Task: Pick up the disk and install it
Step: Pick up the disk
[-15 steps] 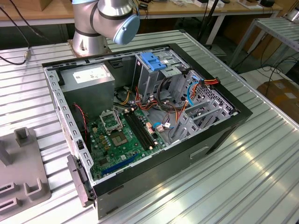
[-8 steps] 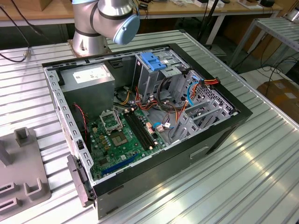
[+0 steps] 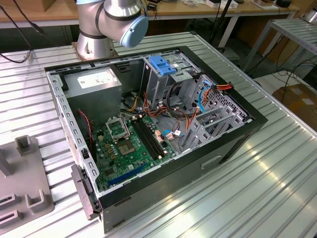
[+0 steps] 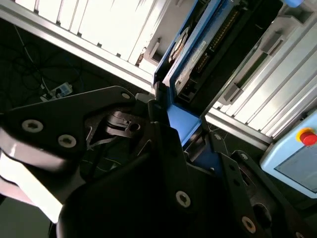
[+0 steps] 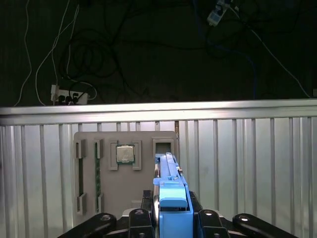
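Claw (image 5: 172, 214) clamps the thin, blue-railed disk (image 5: 167, 171) edgewise.

Computer case (image 3: 198, 168) lies open on the counter (image 3: 267, 198); arm base (image 3: 96, 34) stands behind it. Inside, rear: power supply (image 3: 94, 82) on the exterior view's left, drive cage (image 3: 154, 87) to its right; motherboard (image 3: 130, 146) in front of the supply. Fixture plate (image 3: 25, 183) on the counter, beside the case at the exterior view's left. First wrist view: disk (image 5: 168, 171) clamped between the jaws of the gripper (image 5: 172, 214); a chip (image 5: 125, 154) sits in a plate pocket beyond.
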Controlling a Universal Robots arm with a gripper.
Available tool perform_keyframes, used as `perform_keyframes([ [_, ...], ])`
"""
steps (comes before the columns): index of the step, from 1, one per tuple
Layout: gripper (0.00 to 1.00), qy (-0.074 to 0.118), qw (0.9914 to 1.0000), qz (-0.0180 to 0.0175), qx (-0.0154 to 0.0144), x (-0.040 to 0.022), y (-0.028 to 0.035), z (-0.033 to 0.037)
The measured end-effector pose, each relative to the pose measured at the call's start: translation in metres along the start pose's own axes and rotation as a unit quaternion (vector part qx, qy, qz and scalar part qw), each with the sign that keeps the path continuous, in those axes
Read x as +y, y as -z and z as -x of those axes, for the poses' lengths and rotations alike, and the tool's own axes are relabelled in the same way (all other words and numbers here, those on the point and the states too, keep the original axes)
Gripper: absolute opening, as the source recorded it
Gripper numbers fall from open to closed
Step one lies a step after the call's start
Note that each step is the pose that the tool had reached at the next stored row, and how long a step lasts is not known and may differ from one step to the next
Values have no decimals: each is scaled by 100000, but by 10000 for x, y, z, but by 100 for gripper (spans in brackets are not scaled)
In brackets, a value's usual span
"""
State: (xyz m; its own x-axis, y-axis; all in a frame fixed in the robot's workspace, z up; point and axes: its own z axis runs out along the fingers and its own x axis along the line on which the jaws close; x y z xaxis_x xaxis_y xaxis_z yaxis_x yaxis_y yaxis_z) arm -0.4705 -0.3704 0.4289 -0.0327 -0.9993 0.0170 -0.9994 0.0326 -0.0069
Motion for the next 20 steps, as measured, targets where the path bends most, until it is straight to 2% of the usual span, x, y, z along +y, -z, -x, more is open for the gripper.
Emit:
perform_keyframes([
  [3, 37, 0, 100000, -4, -6, -1, 98, -2],
  [5, 37, 1, 100000, 4, -5, -1, 199, -3],
  [7, 37, 2, 100000, 18, -3, -2, 275, -5],
  [14, 37, 2, 100000, 67, -5, -3, 445, -8],
  [16, 37, 4, 100000, 93, -1, -4, 560, -10],
  [20, 37, 5, 100000, 111, 0, -5, 685, -12],
])
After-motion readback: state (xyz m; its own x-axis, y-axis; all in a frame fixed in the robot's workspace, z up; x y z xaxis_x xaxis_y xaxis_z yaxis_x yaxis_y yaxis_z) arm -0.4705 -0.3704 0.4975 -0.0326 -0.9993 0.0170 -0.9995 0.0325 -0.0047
